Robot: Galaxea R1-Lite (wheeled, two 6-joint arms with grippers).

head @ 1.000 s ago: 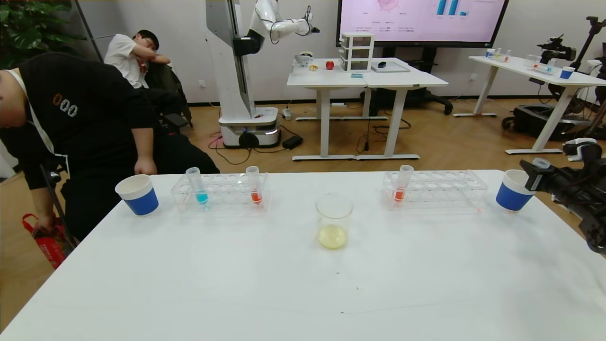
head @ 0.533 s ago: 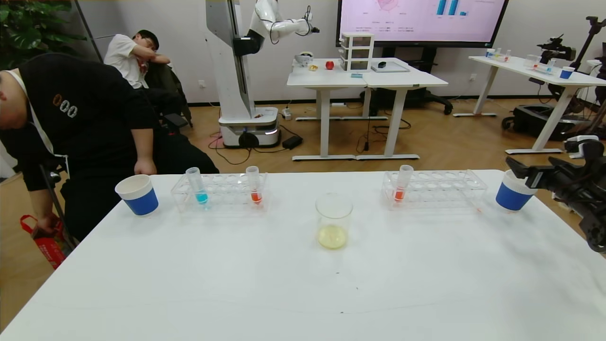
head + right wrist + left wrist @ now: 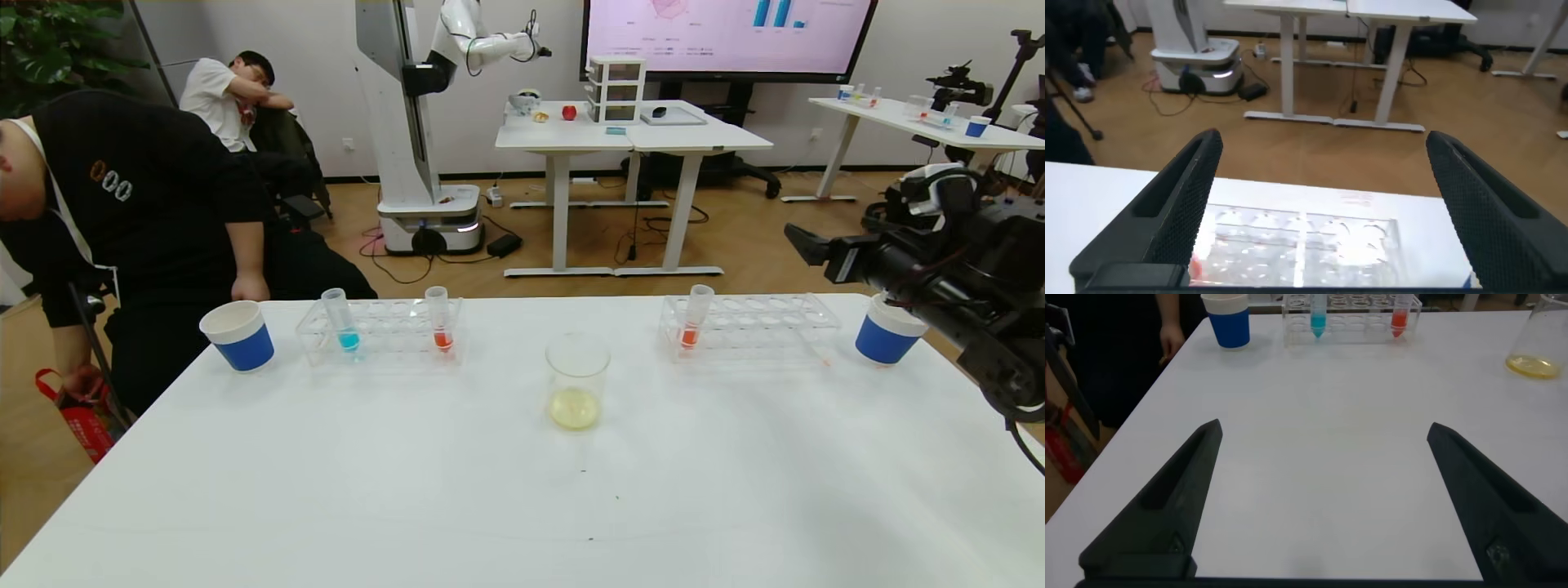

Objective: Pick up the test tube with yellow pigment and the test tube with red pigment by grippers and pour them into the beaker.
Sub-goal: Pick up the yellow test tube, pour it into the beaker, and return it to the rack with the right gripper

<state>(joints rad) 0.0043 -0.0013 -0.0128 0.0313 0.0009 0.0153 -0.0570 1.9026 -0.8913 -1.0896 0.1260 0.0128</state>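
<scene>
The beaker stands mid-table holding pale yellow liquid. A test tube with red pigment sits in the right rack, lower than and to the left of the empty, wide-spread right gripper. The left gripper hangs wide, empty.

Desk: smooth white top, matt with a faint sheen. Beaker: clear, glossy, looks like glass or hard plastic, cannot tell which. Tube racks: transparent glossy plastic. Test tube with red pigment: clear plastic look. Paper cups: matt, white rim, blue band. Right gripper fingers: black, matt, finely textured. Floor: wood, light sheen.
</scene>
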